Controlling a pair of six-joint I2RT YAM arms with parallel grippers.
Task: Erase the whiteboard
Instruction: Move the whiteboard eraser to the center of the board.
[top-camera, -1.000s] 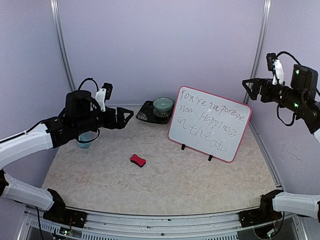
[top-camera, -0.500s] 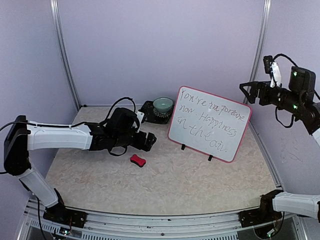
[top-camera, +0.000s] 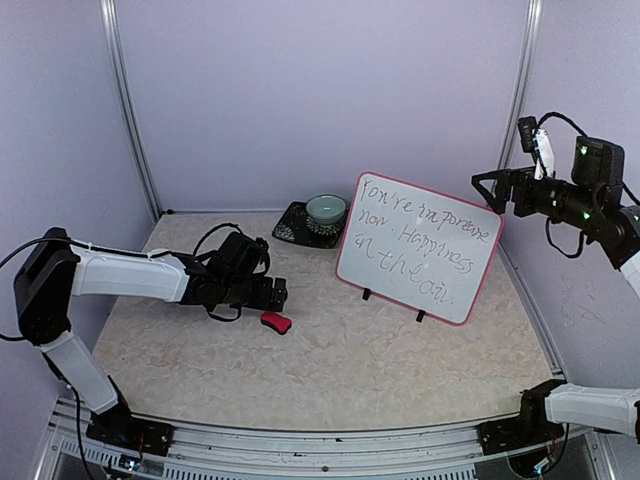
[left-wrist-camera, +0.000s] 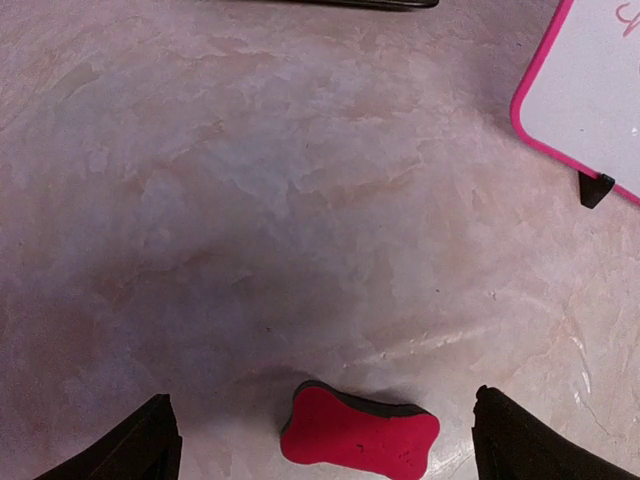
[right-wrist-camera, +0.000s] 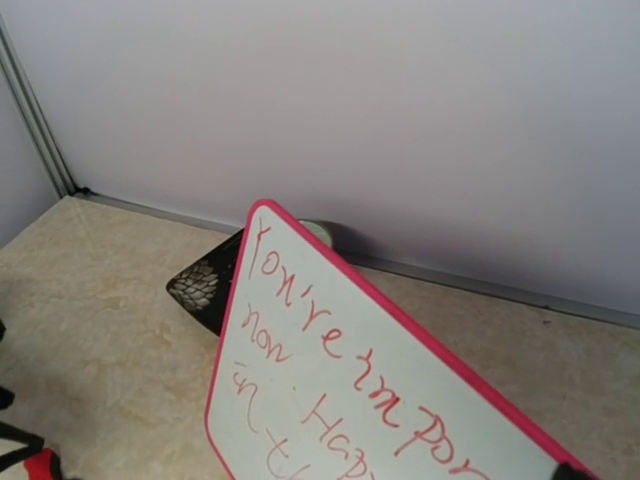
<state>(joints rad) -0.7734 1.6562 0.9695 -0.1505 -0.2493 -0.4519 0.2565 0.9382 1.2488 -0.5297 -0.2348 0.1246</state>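
Down low over the table (top-camera: 350, 370), my left gripper (top-camera: 283, 295) was spread wide and empty, the red eraser (left-wrist-camera: 360, 440) sitting on the table below the fingertips, not touching them as far as I could tell. Right gripper (top-camera: 484, 183) hung up high, also wide open holding nothing, near the top right corner of the whiteboard (top-camera: 418, 247), which stood tilted on its feet at the back right, covered in handwriting.

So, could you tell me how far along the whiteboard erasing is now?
Nothing looks erased: the whiteboard carries all its handwriting. In hand: the left gripper, open, sits low over the table with the red eraser lying below its fingers, ungripped. The right gripper hovers open by the board's top corner. Remaining: grasping the eraser and wiping.
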